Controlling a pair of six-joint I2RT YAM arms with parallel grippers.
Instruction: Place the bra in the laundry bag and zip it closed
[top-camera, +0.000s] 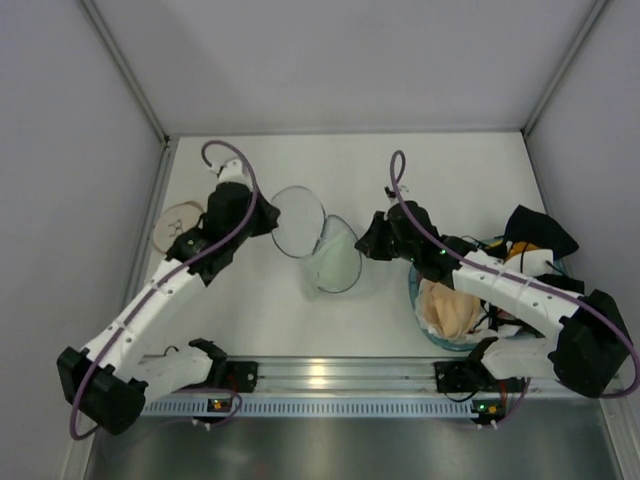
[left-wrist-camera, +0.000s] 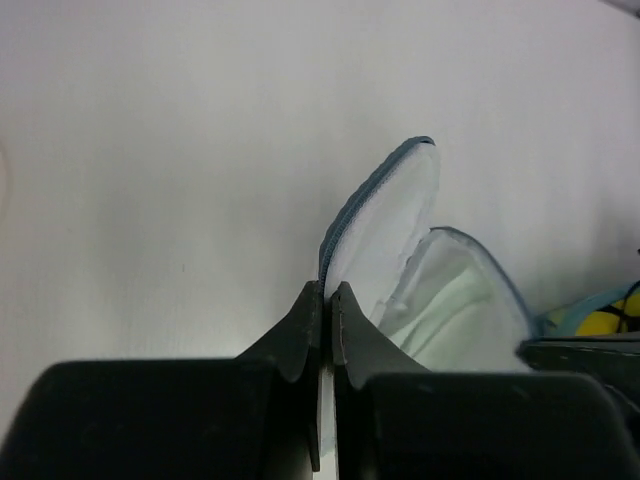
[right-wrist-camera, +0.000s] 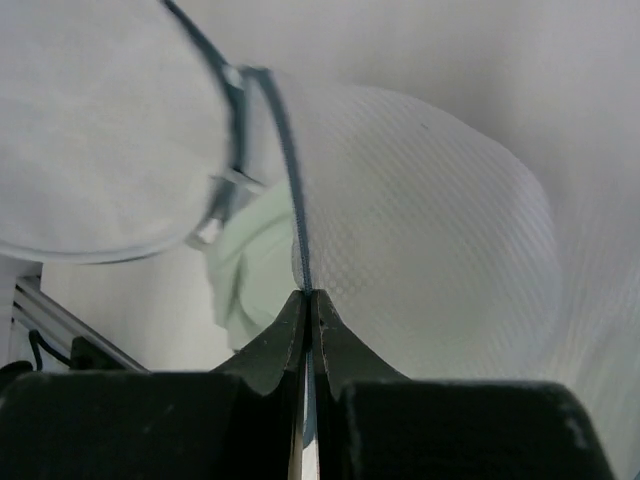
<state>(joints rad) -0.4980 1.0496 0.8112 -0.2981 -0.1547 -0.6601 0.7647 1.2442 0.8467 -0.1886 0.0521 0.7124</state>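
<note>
The laundry bag (top-camera: 335, 258) is a round white mesh pouch with dark rims, mid-table, its round lid (top-camera: 298, 222) flipped open to the left. A pale green bra (top-camera: 338, 266) lies inside; it also shows in the left wrist view (left-wrist-camera: 455, 310) and the right wrist view (right-wrist-camera: 250, 260). My left gripper (top-camera: 268, 222) is shut on the lid's rim (left-wrist-camera: 345, 225). My right gripper (top-camera: 368, 243) is shut on the bag's right rim (right-wrist-camera: 295, 200). In the right wrist view the mesh wall (right-wrist-camera: 420, 230) bulges just past my fingers.
A blue basket (top-camera: 425, 330) of garments, beige and black ones on top, stands at the right under my right arm. A round tan disc (top-camera: 178, 224) lies at the left edge by my left arm. The metal rail (top-camera: 340, 372) runs along the near edge.
</note>
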